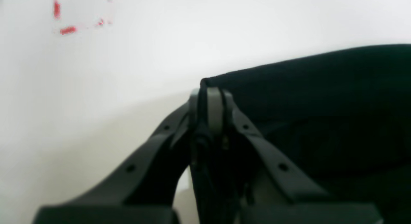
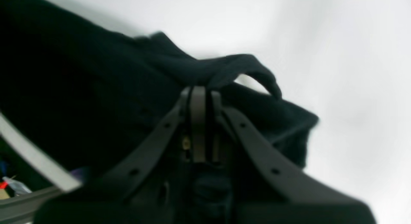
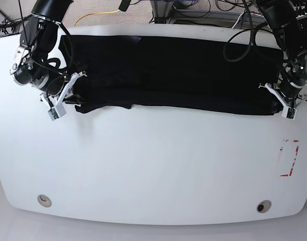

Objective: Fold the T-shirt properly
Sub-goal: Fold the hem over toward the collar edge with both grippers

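In the base view the T-shirt [image 3: 168,70] is stretched as a long band across the upper bench [image 3: 153,165]. Its left end is pinched by the right tool [image 3: 68,93], its right end by the left tool [image 3: 280,98].

So the T-shirt [image 3: 173,73] is stretched sideways across the far half of the worktop [image 3: 153,165]. The right end effector [image 3: 73,93] sits at its left end in the base view, the left end effector [image 3: 275,98] at the opposite end, both gripping cloth.
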